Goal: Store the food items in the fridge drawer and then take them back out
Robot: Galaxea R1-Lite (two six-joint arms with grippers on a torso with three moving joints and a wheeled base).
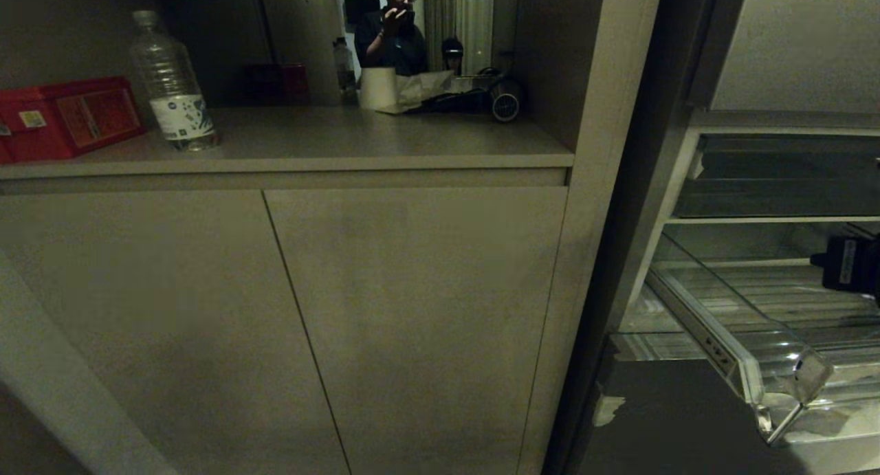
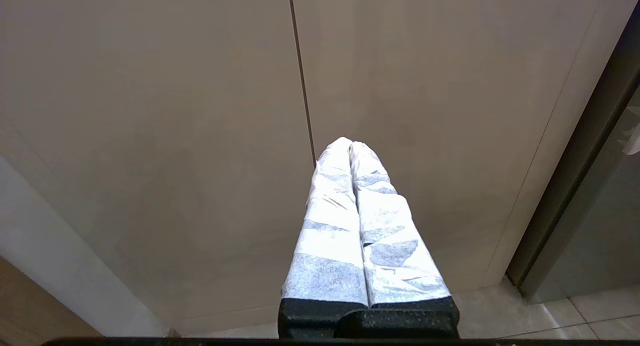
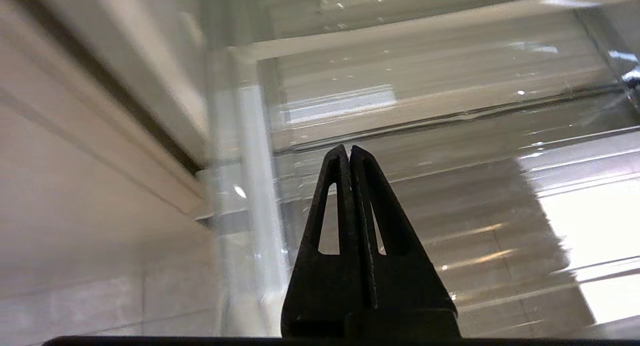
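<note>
Nearest you, at the lower right of the head view, the fridge drawer (image 1: 746,337) stands pulled out, its clear front lip toward you and its ribbed floor bare as far as you can see. No food item shows in it or anywhere else in view, so you cannot tell which half of the task this is; storing or retrieving may both remain. Just above the drawer floor, your right gripper (image 3: 348,153) has its black fingers pressed together and grips nothing. Left of the fridge, your left gripper (image 2: 350,146) hangs parked before the cabinet doors (image 1: 289,310), wrapped fingers together, empty. Farther back on the counter (image 1: 357,141) sit a water bottle (image 1: 172,83) and a red box (image 1: 65,117).
</note>
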